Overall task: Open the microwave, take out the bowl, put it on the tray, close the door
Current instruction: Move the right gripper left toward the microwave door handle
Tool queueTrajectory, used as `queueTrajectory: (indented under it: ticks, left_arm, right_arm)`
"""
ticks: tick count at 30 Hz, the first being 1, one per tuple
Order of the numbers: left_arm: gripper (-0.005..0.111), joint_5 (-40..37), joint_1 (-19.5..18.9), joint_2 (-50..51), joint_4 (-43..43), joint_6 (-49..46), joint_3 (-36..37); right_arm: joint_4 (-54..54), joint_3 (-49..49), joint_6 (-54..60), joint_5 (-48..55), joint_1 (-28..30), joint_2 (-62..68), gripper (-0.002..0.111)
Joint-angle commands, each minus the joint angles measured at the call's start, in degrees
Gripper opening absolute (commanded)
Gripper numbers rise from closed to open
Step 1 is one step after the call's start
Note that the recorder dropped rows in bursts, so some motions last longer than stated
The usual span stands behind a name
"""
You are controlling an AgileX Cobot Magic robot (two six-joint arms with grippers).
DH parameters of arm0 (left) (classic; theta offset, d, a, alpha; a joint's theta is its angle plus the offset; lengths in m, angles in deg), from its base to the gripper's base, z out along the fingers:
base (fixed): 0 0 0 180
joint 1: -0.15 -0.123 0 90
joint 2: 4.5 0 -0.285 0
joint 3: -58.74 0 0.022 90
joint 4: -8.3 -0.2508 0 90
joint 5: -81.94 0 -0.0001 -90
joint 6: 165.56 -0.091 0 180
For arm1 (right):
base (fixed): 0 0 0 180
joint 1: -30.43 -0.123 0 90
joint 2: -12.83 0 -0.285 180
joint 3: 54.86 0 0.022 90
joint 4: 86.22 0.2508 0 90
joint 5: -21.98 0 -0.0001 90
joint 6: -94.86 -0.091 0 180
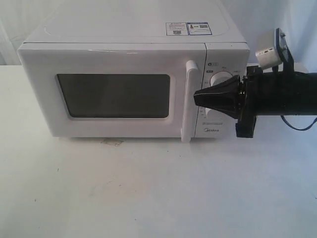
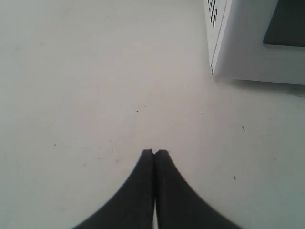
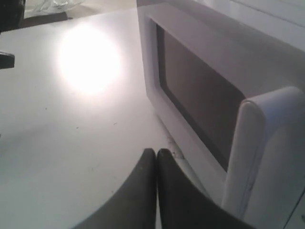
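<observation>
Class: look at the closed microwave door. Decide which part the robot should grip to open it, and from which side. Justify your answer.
Grip the tall vertical bar handle on the door's right edge. It stands proud of the door, so the right pincer, now shut beside it, should probably open and close across the bar from the front-right, near mid-height.

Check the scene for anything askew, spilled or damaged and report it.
Only one thing: a small brownish smudge on the table, just below the front edge of the microwave, like a dried spill. The door sits shut and flush; nothing looks tilted or broken.
</observation>
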Motion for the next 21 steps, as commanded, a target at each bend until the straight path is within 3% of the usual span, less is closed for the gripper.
queueTrajectory:
  ticks: [1,7,13,21]
  left_arm:
    - [0.000,-0.1,0.1,-0.3,0.3,-0.2,0.2]
    - [0.000,-0.1,0.1,-0.3,0.3,-0.2,0.2]
    - [0.000,-0.1,0.1,-0.3,0.3,-0.2,0.2]
    - [0.000,-0.1,0.1,-0.3,0.3,-0.2,0.2]
  right_arm:
    - [4.7,1.3,1.7,0.8,0.3,2.9,0.003]
    - [5.7,1.8,1.7,3.2,0.3,3.5,0.024]
    - [4.7,1.8,1.7,-2.0,0.1,3.5,0.068]
    - [3.6,3.7,1.7,-2.6,-1.4,3.5,0.072]
